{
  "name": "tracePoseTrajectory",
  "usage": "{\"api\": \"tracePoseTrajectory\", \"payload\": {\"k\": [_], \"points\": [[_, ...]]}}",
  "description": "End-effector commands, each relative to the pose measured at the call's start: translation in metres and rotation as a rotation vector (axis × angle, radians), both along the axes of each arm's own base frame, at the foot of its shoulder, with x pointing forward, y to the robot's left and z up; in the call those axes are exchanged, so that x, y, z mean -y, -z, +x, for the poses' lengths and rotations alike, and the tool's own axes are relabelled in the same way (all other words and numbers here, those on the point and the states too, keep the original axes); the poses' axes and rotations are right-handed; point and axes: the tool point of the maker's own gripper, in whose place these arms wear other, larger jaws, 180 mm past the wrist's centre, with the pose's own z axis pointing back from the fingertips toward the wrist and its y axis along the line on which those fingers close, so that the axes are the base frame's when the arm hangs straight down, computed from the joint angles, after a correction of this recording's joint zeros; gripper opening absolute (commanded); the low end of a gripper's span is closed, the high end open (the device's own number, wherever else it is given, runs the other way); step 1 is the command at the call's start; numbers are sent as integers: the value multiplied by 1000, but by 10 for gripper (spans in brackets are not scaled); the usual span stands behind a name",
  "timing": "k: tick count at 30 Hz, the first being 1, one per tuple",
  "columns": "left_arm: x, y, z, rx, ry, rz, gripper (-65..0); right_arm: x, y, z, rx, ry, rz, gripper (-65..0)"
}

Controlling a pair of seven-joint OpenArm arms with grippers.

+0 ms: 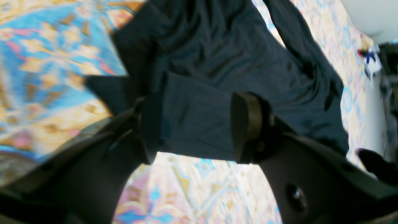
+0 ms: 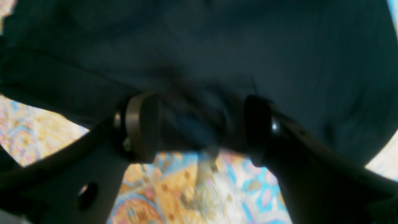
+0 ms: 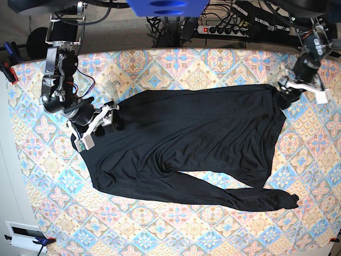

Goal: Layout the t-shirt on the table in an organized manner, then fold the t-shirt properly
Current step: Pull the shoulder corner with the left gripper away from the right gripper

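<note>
Both grippers, left gripper [image 1: 192,127] and right gripper [image 2: 199,124], spread-fingered over the t-shirt [image 3: 186,144]; lift clear gently, sparing the table [image 3: 213,64] layout.

We see two black-and-silver jointed arms, the right arm [image 3: 59,80] trailing thin red and dark cables. Each wrist carries a small white block. Both grippers have broad matte-black fingers [image 1: 245,126] with flat pads, round holes and small shiny screws [image 2: 274,126].
</note>
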Motion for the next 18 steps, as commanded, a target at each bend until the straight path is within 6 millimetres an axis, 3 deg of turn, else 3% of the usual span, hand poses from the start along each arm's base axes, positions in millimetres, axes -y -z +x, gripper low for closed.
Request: {"api": "tracePoseTrajectory", "payload": {"k": [1,4,7,12,18], "points": [[-13,-12,-1,44,-49,13,-303,2,-16,8,56,-2,0,-242],[-39,-19,-14,66,-153,29,-303,16,-20,8,69,43,-4,-242],[-48,-26,-8,99,-186,33,-303,35,-16,3,58,101,-6,-242],[-58,-14,9,115,-233,-21,-303,63,-15,-5,52,185,-13,-242],[-75,10,30,65,-286,1,-303,82,-7,-18,29,264,-3,-242]]}}
